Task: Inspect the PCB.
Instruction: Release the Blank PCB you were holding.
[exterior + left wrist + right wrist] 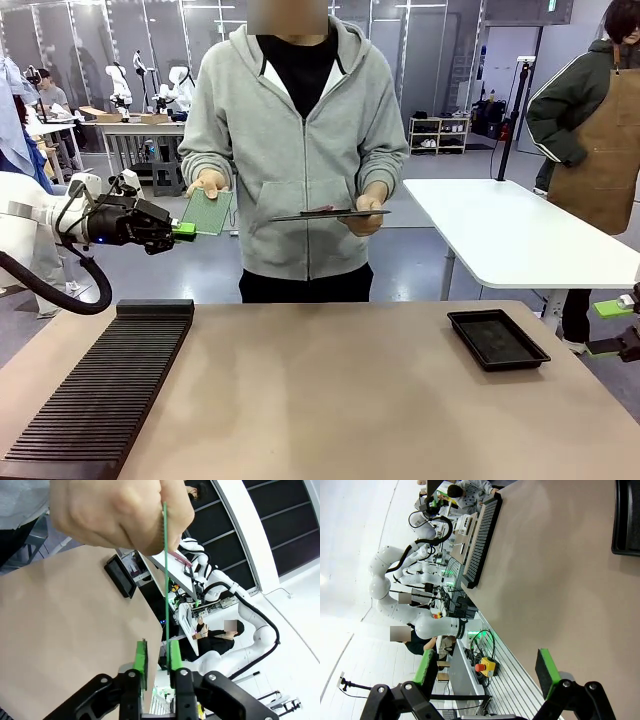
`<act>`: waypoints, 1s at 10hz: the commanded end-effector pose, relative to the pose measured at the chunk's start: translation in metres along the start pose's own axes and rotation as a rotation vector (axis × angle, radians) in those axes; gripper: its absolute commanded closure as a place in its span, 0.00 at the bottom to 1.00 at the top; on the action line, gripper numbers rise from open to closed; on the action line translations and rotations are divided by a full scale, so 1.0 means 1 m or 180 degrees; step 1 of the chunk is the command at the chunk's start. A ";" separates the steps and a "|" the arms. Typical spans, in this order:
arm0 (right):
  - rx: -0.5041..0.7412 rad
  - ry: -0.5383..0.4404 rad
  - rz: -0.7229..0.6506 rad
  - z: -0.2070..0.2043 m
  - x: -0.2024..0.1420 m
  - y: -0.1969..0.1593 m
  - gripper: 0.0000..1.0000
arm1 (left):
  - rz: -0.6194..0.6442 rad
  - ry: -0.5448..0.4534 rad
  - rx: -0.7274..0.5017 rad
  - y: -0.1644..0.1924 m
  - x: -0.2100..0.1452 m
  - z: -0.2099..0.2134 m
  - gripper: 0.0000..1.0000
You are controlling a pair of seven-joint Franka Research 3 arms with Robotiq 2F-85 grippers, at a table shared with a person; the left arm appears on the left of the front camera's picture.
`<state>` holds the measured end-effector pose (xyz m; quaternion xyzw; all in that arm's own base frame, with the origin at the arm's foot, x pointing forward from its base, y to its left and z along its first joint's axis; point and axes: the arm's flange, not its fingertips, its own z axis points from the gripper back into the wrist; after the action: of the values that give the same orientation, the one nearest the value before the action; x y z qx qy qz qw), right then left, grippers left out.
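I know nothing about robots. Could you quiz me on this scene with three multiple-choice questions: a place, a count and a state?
1. Where is the black tray? A in the person's hand; B on the table; C on a shelf.
2. How many things does the person hold? A one; B two; C three.
3. The right gripper is: A open, empty; B shut on the tray; C shut on a cup.
Answers: B, it lies on the table; B, a green board and a clipboard; A, its pads stand apart, nothing between.
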<state>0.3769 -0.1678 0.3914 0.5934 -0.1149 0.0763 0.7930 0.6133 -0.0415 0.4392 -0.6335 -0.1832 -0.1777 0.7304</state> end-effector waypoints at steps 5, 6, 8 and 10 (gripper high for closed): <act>-0.0006 0.0015 0.0007 0.000 0.001 0.000 0.00 | -0.0028 -0.0048 -0.0114 -0.004 0.001 0.000 0.31; -0.0006 0.0015 0.0007 0.000 0.001 0.000 0.00 | -0.0023 -0.0052 -0.0118 -0.004 0.001 0.000 0.13; -0.0006 0.0015 0.0007 0.000 0.001 0.000 0.00 | -0.0020 -0.0066 -0.0095 -0.005 0.002 0.000 0.00; -0.0006 0.0015 0.0007 0.000 0.001 0.000 0.00 | 0.0001 -0.0002 -0.0021 -0.001 0.000 0.000 0.00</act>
<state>0.3769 -0.1678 0.3914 0.5934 -0.1149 0.0763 0.7930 0.6130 -0.0417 0.4398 -0.6358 -0.1828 -0.1780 0.7284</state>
